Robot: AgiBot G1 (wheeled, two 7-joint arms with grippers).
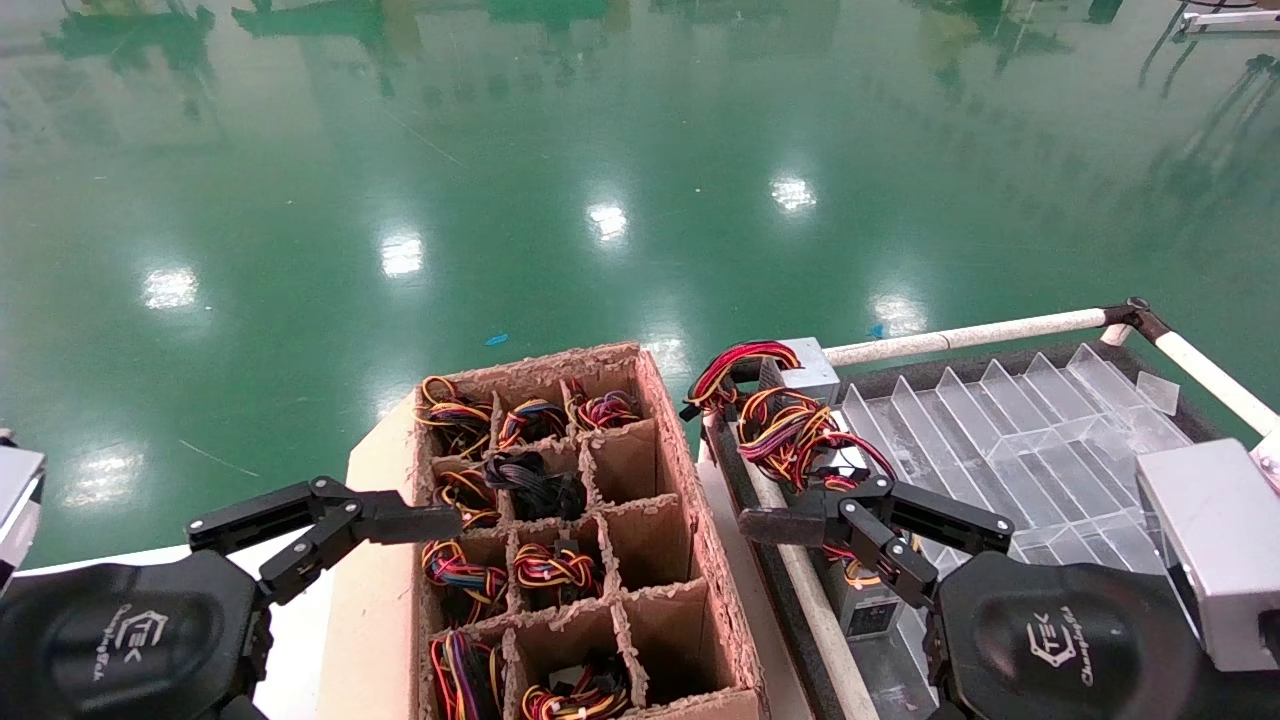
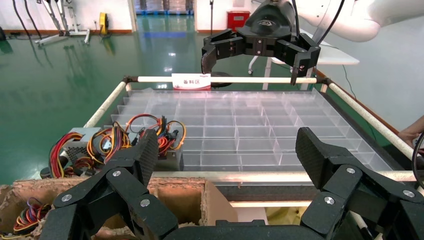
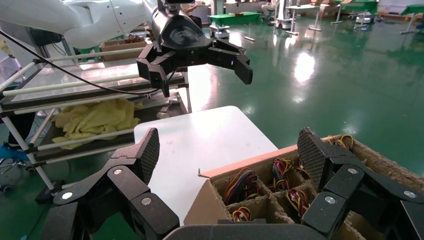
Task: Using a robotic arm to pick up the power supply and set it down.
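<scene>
- Glossy green floor [image 1: 600, 150] mirrored the ceiling lights; a white table [image 3: 210, 140] stood under the cardboard divider box [image 1: 690, 470], whose cells held coloured wire bundles.
- A clear partitioned tray [image 1: 1040, 430] sat in a white-railed frame [image 1: 960, 335] beside the box.
- Power supply [image 1: 812, 368] lay at the tray's far corner nearest the box, its red, yellow and orange wires [image 1: 790, 425] spilling loose; a second grey unit showed partly behind the right gripper.
- Left gripper [image 1: 330, 525] hovered beside the box, fingers wide apart, empty.
- Right gripper [image 1: 860, 530] hung over the tray's box-side edge, fingers wide apart, empty.
- A red-and-white rail sign [image 2: 191, 80] carried Chinese characters, too small to read confidently.
</scene>
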